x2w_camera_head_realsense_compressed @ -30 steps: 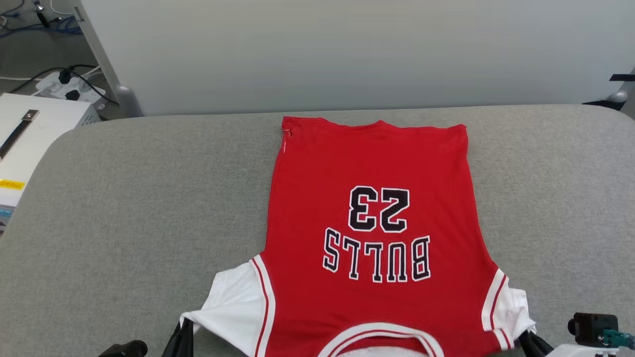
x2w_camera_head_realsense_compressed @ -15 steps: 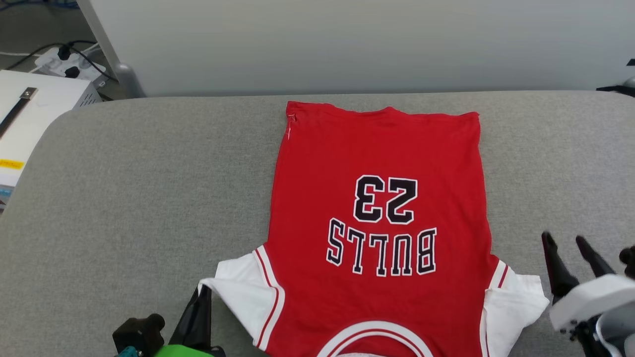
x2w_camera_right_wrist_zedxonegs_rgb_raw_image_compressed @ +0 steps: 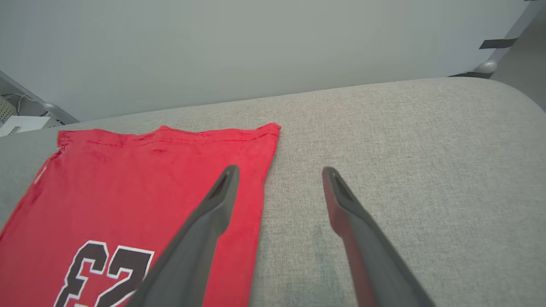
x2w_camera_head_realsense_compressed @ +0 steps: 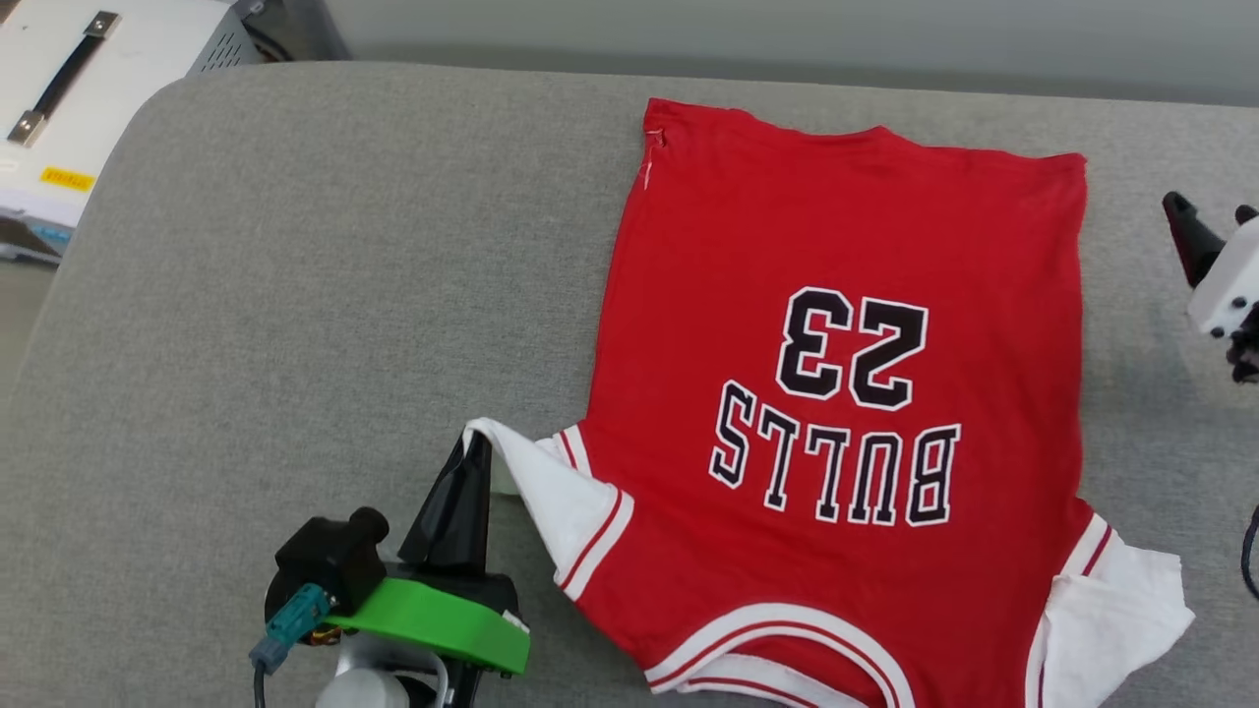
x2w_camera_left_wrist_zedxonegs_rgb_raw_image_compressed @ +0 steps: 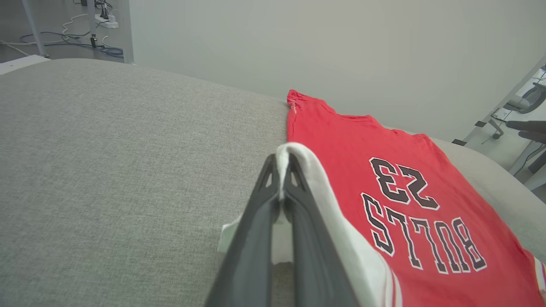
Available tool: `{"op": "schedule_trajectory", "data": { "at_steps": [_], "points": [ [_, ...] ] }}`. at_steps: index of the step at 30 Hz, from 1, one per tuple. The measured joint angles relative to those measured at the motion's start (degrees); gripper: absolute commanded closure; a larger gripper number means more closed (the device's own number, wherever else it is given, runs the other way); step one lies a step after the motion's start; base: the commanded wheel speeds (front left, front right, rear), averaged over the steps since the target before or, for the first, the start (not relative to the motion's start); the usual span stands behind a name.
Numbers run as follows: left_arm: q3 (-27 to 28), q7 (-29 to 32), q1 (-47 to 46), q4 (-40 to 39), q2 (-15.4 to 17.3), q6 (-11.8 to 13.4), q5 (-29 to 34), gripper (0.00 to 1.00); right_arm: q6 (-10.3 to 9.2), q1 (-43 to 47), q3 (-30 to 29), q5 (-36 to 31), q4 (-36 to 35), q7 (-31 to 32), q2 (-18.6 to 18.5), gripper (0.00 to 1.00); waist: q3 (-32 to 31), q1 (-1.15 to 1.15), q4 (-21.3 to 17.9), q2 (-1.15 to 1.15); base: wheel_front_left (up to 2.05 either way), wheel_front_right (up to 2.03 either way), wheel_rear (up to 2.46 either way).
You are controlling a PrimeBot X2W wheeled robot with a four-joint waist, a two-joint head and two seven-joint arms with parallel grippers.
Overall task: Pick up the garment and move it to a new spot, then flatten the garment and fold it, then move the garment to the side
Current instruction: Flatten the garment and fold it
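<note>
The right gripper (x2w_camera_right_wrist_zedxonegs_rgb_raw_image_compressed: 277,170) has let go of the garment's (x2w_camera_head_realsense_compressed: 846,226) right sleeve (x2w_camera_head_realsense_compressed: 1116,610), opened wide and pulled away; the left gripper (x2w_camera_left_wrist_zedxonegs_rgb_raw_image_compressed: 280,157) has raised the left sleeve (x2w_camera_head_realsense_compressed: 556,492).

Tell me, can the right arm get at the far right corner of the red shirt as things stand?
Probably yes. The right arm hangs near the shirt's corner, jaws open, with bare grey cushion between them.

The shirt (x2w_camera_head_realsense_compressed: 846,226), red with short white sleeves, striped trim and dark white-edged "BULLS 23" lettering, lies spread face up on the grey pad (x2w_camera_head_realsense_compressed: 295,295), hem toward the pad's far edge, collar nearest, one sleeve lifted off the pad in a peak, the other rumpled.
</note>
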Motion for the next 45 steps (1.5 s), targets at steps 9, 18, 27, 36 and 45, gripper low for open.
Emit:
{"op": "schedule_trajectory", "data": {
  "at_steps": [9, 18, 27, 36, 45],
  "points": [
    [-2.0, 0.0, -5.1, -2.2, -1.6, -1.6, 0.8, 1.0, 0.0, -16.9, 0.5, -1.1, 13.7, 11.9, -3.8, 0.0, 6.8, 0.0, 4.1, 0.0, 0.0, 0.0, 0.0],
    [-3.4, 0.0, -8.9, -3.8, -2.5, -2.5, 1.7, 1.0, 0.0, -24.8, 0.6, -3.9, 21.2, 16.0, -5.0, 0.0, 15.4, 0.01, 7.1, 0.0, 0.0, 0.0, 0.0],
    [-3.1, 0.0, -9.3, -2.9, -2.8, -2.7, 2.3, 1.0, 0.0, -29.9, 0.9, -2.1, 25.8, 27.2, -6.0, 0.85, 18.7, 0.01, 8.2, 0.0, 0.0, 0.0, 0.0],
    [-2.8, 0.0, -9.3, -1.7, -2.8, -2.9, 2.8, 1.0, 0.01, -28.2, 1.4, -1.8, 27.3, 28.8, -7.4, 1.0, 15.7, 0.01, 7.9, 0.0, 0.0, 0.0, 0.0],
    [-1.1, 0.0, -5.9, 1.6, -1.6, -3.1, 2.7, 1.0, 0.02, -17.9, 8.2, -0.1, 19.2, 28.6, -11.5, 1.0, 8.4, 0.01, 6.8, 0.0, 0.0, 0.0, 0.0]
  ]
}}
